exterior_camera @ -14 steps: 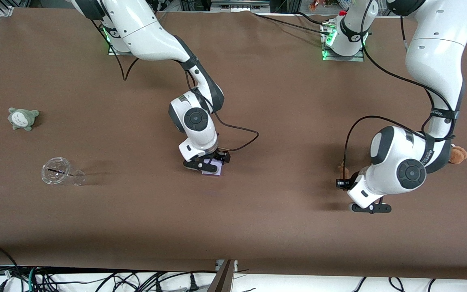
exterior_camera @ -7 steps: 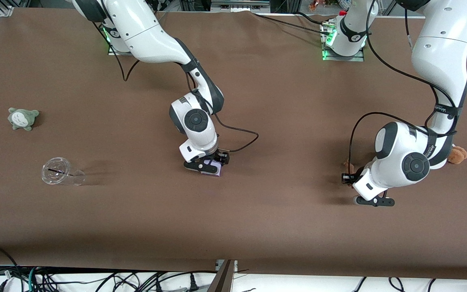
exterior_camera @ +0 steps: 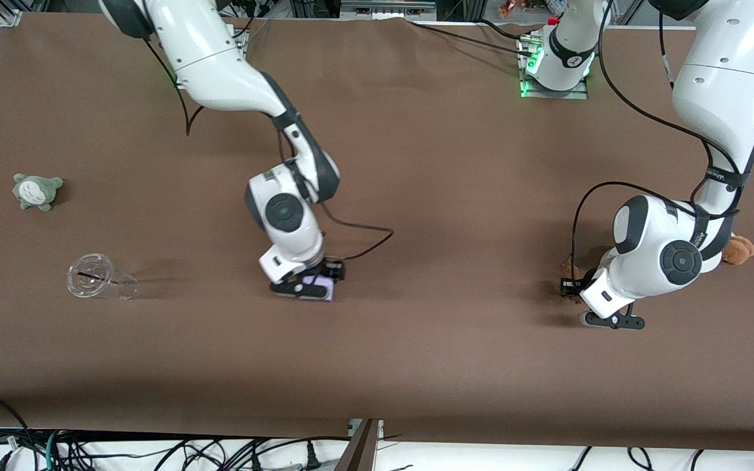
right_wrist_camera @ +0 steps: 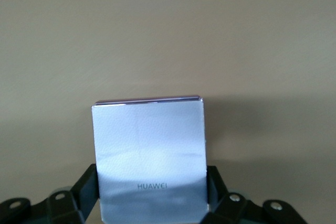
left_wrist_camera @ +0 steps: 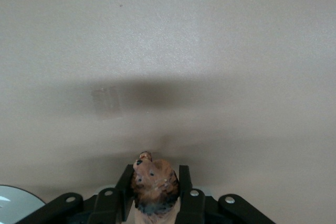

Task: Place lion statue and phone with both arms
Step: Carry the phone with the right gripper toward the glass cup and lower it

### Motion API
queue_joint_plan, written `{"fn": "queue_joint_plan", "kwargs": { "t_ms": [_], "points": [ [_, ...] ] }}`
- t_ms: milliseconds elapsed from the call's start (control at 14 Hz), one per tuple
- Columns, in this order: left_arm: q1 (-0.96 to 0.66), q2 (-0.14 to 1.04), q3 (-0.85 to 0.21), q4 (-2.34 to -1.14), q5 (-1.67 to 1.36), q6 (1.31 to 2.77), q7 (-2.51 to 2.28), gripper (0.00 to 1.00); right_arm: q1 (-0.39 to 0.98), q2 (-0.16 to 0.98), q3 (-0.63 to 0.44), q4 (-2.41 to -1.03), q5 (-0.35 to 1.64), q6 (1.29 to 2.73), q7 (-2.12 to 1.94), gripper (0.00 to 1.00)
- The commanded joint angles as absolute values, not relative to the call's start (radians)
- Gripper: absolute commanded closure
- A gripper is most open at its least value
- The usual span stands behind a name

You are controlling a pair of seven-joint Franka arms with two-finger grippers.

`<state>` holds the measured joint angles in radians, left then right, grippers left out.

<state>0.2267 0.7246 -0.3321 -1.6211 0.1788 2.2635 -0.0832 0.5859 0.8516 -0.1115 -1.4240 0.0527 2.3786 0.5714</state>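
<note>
My right gripper [exterior_camera: 305, 288] is shut on the phone [exterior_camera: 319, 289], a pale lavender-white rectangle, and holds it low over the middle of the table. In the right wrist view the phone [right_wrist_camera: 149, 145] stands between the fingers of my right gripper [right_wrist_camera: 152, 182]. My left gripper [exterior_camera: 603, 319] is shut on the lion statue and holds it over the table toward the left arm's end. Only a small brown bit of the lion statue [exterior_camera: 570, 268] shows beside the wrist there. In the left wrist view the orange-brown lion statue [left_wrist_camera: 156, 187] sits pinched in my left gripper [left_wrist_camera: 155, 174].
A fluffy brown plush toy [exterior_camera: 740, 250] lies by the left arm's elbow. A grey-green plush toy [exterior_camera: 36, 191] and a clear plastic cup [exterior_camera: 99, 278] on its side lie toward the right arm's end.
My right gripper has carried the phone toward the right arm's end and slightly nearer the front camera. My left gripper has shifted a little toward the left arm's end with the lion statue.
</note>
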Motion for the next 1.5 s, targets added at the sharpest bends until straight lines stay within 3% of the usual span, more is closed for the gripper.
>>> {"fn": "queue_joint_plan", "kwargs": {
  "t_ms": [0,214,286,429,500,1071,1429],
  "points": [
    [0.233,0.693,-0.337,-1.655,0.172,2.275,-0.071,1.0,0.484,0.805,-0.094,-1.41,0.067,2.274,0.387,0.63],
    [0.232,0.701,-0.337,-1.655,0.172,2.266,-0.071,1.0,0.422,0.787,-0.104,-1.404,0.068,2.218,0.282,0.63],
    [0.232,0.701,-0.337,-1.655,0.172,2.264,-0.072,0.95,0.404,0.779,-0.113,-1.41,0.063,2.195,0.249,0.63],
    [0.232,0.701,-0.337,-1.654,0.172,2.264,-0.072,0.37,0.385,0.776,-0.179,-1.411,0.064,2.125,0.192,0.63],
    [0.232,0.701,-0.337,-1.654,0.17,2.264,-0.074,0.0,0.374,0.776,-0.21,-1.417,0.066,2.12,0.145,0.63],
    [0.227,0.667,-0.342,-1.632,0.16,2.218,-0.075,0.0,0.269,0.785,-0.216,-1.465,0.067,2.135,0.06,0.63],
    [0.222,0.542,-0.362,-1.632,0.117,2.126,-0.107,0.0,0.241,0.805,-0.215,-1.471,0.066,2.144,0.044,0.61]
  ]
}}
